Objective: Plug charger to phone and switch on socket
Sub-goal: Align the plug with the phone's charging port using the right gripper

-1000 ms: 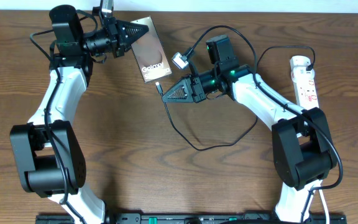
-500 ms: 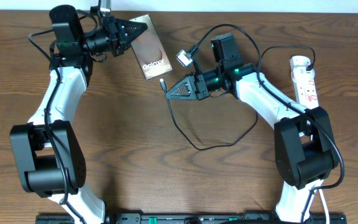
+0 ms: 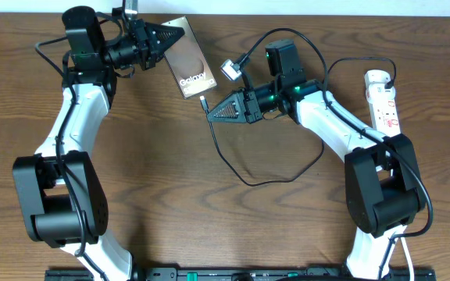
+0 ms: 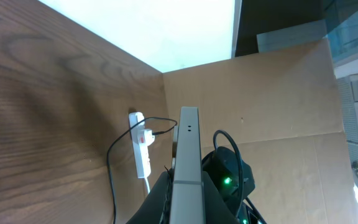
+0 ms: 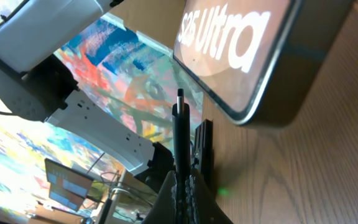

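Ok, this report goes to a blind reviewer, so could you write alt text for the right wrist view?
The right claw pinches the charger, whose thin black connector points up at the edge of the phone, close but not visibly inserted. White "S25 Ultra" lettering shows on the phone's dark face, with the wooden table behind.

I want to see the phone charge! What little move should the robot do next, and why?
Probably ease the right claw forward a little, toward the bottom edge of the phone. It grips the charger, whose tip sits just short of that edge, not plugged in, while the left claw holds the phone's far end.
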{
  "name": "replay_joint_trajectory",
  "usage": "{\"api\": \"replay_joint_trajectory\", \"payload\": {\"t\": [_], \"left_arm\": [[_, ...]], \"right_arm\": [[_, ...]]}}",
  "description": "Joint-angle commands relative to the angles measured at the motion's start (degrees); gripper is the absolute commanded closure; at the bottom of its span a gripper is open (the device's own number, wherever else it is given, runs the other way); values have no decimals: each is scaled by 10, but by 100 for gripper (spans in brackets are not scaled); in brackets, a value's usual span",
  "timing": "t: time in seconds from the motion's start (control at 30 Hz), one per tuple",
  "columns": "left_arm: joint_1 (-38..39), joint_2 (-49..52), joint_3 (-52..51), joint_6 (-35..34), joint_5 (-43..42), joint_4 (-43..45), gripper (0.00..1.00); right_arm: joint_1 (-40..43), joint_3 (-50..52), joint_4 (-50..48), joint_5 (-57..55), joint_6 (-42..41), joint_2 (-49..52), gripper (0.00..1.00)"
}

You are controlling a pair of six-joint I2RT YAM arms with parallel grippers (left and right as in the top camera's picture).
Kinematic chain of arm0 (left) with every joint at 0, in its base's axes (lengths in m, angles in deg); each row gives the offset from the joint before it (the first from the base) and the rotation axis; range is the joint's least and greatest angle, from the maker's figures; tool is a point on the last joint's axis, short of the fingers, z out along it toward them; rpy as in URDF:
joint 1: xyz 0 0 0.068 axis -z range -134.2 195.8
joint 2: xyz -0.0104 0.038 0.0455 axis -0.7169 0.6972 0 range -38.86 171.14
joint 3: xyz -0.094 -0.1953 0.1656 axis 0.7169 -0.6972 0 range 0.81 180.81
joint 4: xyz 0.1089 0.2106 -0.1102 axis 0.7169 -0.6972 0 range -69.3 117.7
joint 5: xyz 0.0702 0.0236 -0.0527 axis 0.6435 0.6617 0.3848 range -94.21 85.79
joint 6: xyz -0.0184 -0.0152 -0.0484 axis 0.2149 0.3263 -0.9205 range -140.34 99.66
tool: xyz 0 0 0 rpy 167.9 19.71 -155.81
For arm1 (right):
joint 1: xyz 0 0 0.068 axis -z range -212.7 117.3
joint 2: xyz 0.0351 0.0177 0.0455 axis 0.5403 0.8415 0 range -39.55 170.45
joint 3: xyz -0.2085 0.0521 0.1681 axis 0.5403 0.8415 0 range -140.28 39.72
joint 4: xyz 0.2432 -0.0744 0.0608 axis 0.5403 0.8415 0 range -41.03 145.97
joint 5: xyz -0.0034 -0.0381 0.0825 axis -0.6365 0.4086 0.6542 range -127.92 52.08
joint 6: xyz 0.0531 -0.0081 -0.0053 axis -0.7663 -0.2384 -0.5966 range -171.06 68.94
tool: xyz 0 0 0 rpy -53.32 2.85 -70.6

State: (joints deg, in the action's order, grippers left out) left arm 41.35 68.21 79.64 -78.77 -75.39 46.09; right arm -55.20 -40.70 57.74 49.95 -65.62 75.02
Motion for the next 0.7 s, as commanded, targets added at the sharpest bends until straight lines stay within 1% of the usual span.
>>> {"api": "replay_joint_trajectory", "payload": {"t": [0.0, 0.67], "left_arm": [[-2, 1, 9, 3, -13, 6, 93], [-2, 1, 9, 3, -49, 6, 93]], "right_arm": [[2, 2, -2, 15, -9, -18, 99], [3, 2, -4, 14, -9, -18, 99]]}}
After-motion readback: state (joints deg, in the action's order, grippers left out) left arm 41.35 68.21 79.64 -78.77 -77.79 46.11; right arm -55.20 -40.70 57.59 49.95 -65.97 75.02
